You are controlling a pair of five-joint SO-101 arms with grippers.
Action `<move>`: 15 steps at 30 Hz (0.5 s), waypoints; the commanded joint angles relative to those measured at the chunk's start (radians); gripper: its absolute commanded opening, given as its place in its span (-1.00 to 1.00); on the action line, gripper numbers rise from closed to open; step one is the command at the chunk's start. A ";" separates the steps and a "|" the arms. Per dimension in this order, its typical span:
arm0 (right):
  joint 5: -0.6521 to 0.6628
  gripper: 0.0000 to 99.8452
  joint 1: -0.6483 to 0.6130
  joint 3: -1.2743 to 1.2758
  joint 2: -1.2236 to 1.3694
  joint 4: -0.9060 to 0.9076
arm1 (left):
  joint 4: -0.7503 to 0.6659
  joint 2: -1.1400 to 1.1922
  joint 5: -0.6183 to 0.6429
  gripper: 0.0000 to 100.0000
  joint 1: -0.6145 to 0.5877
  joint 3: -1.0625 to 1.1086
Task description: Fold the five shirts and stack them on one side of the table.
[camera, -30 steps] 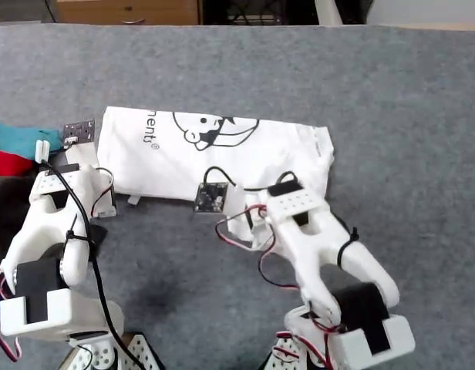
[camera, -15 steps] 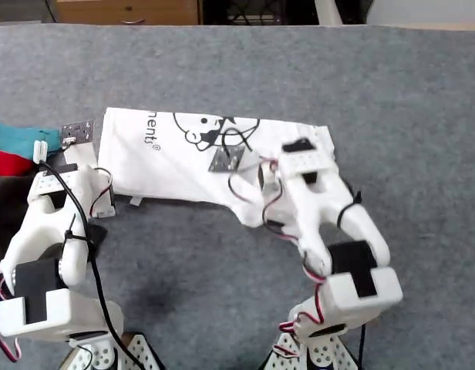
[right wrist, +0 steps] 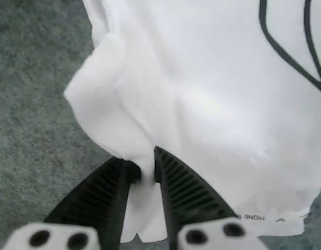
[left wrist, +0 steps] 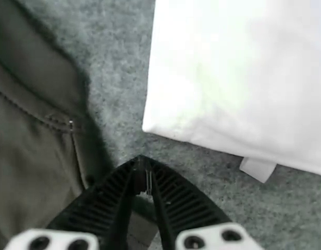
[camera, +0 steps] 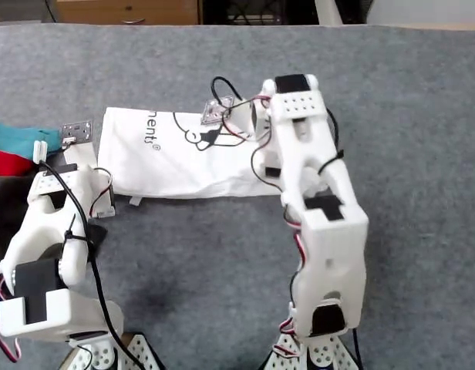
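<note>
The right hand (right wrist: 144,165) grips a raised fold of the white shirt (camera: 156,154), its arm stretched out over the cloth's right end. The grey desk (camera: 407,116) carries the shirt, which lies left of centre as a long strip, printed side up. A dark garment (left wrist: 30,151), a teal garment (camera: 18,139) and a red garment (camera: 6,162) lie at the desk's left edge. The left hand (left wrist: 142,169), clenched on nothing, hangs just off the shirt's near left corner, beside the dark garment. A small white tag (left wrist: 258,169) pokes out from under the shirt's edge.
</note>
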 commanded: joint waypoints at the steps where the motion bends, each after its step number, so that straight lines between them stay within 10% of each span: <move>1: 0.017 -0.97 -0.029 -0.243 0.113 0.055 | 0.014 -0.009 -0.003 -0.94 -0.010 -0.008; 9: 0.006 -0.81 -0.029 -0.526 0.302 0.068 | 0.014 -0.009 -0.003 -0.94 -0.010 -0.008; 15: -0.282 -0.62 0.000 -0.725 0.334 0.011 | 0.014 -0.009 -0.003 -0.94 -0.010 -0.008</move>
